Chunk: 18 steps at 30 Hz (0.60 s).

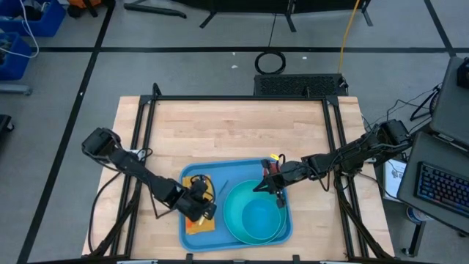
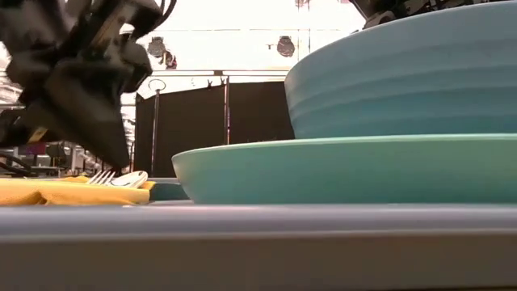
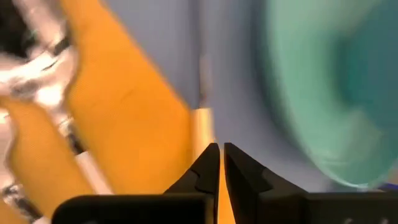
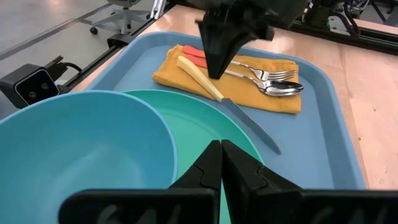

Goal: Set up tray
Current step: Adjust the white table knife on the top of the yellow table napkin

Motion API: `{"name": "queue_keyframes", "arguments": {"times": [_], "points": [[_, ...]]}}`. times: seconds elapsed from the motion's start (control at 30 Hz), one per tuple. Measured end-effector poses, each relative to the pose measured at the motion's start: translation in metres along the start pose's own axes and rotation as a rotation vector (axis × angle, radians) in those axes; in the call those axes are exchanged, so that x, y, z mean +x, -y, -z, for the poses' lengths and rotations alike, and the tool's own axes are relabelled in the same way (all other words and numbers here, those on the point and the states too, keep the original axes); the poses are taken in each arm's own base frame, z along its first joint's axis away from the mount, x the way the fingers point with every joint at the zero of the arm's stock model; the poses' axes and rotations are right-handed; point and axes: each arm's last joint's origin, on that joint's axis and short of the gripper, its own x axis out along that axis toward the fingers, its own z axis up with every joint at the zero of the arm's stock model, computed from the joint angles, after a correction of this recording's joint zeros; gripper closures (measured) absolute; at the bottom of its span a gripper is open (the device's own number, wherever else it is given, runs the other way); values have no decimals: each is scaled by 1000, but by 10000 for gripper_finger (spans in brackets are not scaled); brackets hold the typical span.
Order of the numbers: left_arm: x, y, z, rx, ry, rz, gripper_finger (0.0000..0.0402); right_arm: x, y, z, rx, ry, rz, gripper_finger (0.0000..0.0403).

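Tray [image 1: 220, 174] at desk front, loaded; left end effector [image 4: 217, 65] clenched empty over knife [image 4: 214, 90] on napkin [image 4: 249, 84], right end effector [image 4: 221, 163] clenched above plate [image 4: 205, 121]; cutlery-arranging step, next probably close left gripper at knife to adjust it

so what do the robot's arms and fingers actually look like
Two slim arms, dark all over, built from jointed segments with black cables running along them. The left gripper and right gripper each end in two flat black fingers with notched inner edges, tapering to points.

Two dark jointed arms, black cables along them, black wedge-shaped fingers [image 4: 214, 163], matte plastic
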Motion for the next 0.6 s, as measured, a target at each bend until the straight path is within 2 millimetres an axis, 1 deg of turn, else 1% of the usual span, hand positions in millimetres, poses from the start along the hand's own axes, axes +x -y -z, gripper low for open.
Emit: {"name": "queue_keyframes", "arguments": {"times": [0.07, 0.13, 0.33, 0.4, 0.47, 0.53, 0.6], "points": [[-7, 3, -4, 27, 19, 27, 375, 0, 0, 0, 0, -1, 0, 403], [-9, 5, -5, 68, 43, 46, 375, 0, 0, 0, 0, -1, 0, 403], [-7, 7, -2, 92, -46, 63, 377, 0, 0, 0, 1, -2, 0, 403], [-4, 8, 0, 122, -46, 81, 385, 0, 0, 0, 1, -1, 0, 403], [-4, 11, 0, 159, -41, 114, 396, 0, 0, 0, 1, -1, 0, 403], [-5, 16, -1, 202, -33, 156, 398, 0, 0, 0, 1, -1, 0, 403], [-4, 13, -4, 178, -40, 117, 398, 0, 0, 0, 1, 3, 0, 403]]}}
